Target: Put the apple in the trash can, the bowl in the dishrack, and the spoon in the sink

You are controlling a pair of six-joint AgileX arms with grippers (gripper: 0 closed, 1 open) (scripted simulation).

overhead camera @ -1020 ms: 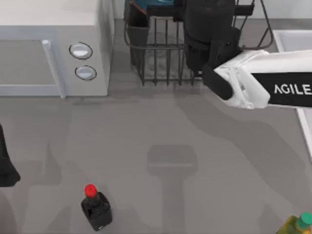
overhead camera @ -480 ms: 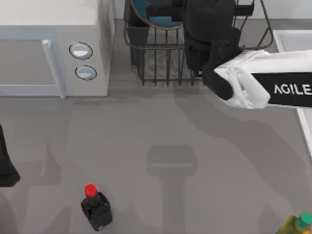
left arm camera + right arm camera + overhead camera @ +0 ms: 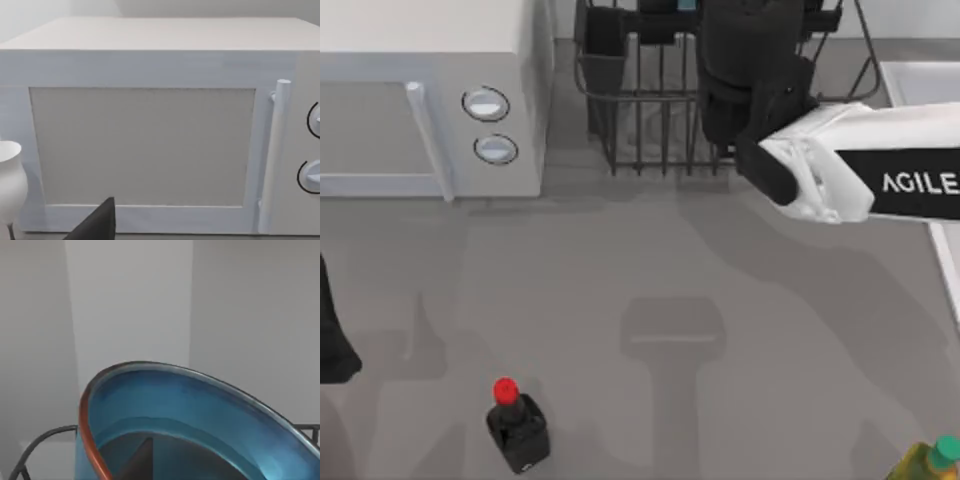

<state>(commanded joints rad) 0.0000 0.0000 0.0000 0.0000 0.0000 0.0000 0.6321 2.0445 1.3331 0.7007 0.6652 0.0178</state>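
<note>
Reaching over the dishrack at the bench's far edge, right arm; pincer state cannot be told. Bowl tilted close before the right wrist camera, above the rack wires. Left arm parked at left edge, facing microwave. Dark red-capped bottle stands near front.

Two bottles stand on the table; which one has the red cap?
The dark bottle near the table's front left has it; the yellowish bottle at the front right corner wears a green cap.
</note>
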